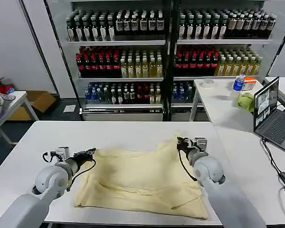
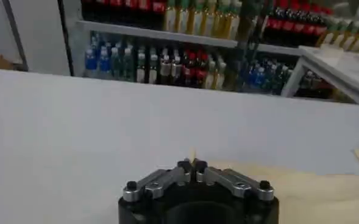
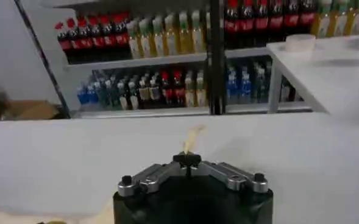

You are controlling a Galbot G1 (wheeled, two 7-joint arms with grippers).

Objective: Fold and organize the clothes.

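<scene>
The clothes are one pale yellow T-shirt spread partly folded on the white table. My left gripper is shut on the shirt's far left corner, a little above the table. In the left wrist view the left gripper pinches a thin sliver of cloth, and more shirt lies to one side. My right gripper is shut on the far right corner, which rises in a small peak. In the right wrist view a strip of the shirt sticks out past the shut right gripper.
Shelves of bottles stand behind the table. A second white table to the right carries a laptop, a blue-capped bottle, a lime-green cloth and a tape roll. A side table stands at the far left.
</scene>
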